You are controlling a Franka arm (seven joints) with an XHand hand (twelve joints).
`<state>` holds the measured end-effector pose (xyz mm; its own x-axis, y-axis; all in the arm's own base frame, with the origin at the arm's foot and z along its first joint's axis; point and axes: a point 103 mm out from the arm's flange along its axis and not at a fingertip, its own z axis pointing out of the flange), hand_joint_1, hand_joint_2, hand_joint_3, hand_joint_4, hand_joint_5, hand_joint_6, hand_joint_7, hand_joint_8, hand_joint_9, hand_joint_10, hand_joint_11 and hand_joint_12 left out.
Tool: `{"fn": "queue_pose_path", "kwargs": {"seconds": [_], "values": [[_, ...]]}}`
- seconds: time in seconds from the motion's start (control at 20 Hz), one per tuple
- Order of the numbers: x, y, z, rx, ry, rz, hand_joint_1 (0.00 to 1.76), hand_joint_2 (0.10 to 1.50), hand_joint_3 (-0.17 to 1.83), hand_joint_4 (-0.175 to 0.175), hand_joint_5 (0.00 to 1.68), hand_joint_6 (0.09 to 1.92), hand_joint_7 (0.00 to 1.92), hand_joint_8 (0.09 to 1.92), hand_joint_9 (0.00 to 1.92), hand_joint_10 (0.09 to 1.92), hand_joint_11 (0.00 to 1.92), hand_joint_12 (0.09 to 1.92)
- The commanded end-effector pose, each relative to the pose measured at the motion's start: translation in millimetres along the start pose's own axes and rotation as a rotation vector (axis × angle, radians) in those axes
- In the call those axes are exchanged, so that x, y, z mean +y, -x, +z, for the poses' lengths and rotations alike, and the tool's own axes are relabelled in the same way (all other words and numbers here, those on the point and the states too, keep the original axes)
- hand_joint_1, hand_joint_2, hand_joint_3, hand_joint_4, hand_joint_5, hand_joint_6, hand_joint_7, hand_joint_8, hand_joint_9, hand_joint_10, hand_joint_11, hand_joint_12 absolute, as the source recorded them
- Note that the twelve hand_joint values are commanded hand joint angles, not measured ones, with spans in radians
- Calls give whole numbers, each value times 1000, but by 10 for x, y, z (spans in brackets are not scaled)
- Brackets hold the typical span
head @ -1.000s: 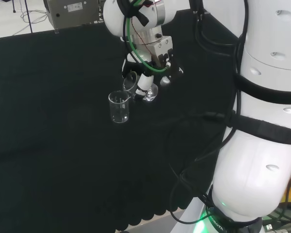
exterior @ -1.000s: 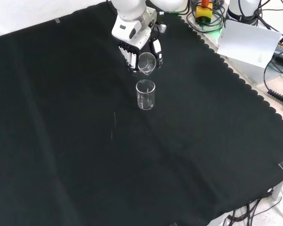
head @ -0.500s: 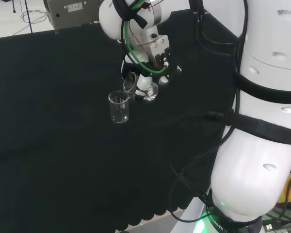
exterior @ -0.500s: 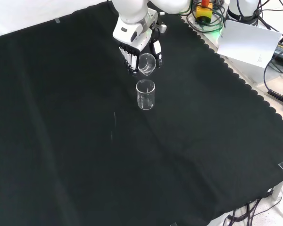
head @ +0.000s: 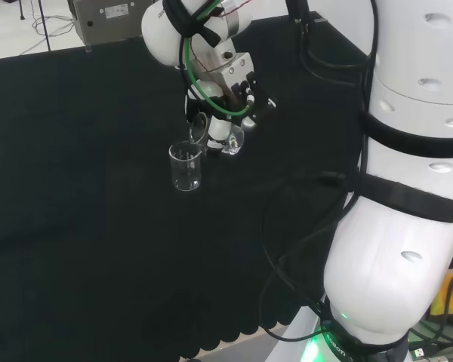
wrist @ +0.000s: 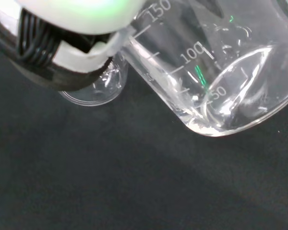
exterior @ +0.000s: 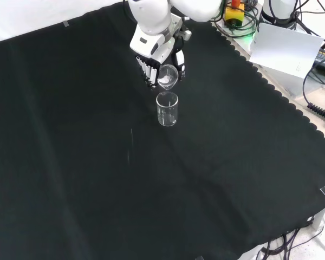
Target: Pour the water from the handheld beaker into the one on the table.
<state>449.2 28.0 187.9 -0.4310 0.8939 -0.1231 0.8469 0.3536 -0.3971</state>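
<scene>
While the hand (exterior: 154,57) has its fingers curled round the tilted beaker (exterior: 167,76), that beaker's mouth leans over the rim of the empty glass (exterior: 167,109) standing upright on the black cloth (exterior: 70,162); in the front view the glass stands just nearer than the hand; in the head view it is just left of it.

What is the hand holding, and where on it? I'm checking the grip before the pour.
The hand holds a clear beaker by its side wall, fingers curled round it, tilted toward the standing beaker.
</scene>
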Motion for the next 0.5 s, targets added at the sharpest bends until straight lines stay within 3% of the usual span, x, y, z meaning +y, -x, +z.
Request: {"fn": "queue_pose_path", "kwargs": {"seconds": [0.05,0.5], "values": [[33,38,18,-34,-35,15,1154,659,659,84,1281,663,1746,87,1776,87,1528,573],[69,39,-6,-63,-64,21,1154,659,661,82,1279,667,1746,87,1776,87,1529,573]]}}
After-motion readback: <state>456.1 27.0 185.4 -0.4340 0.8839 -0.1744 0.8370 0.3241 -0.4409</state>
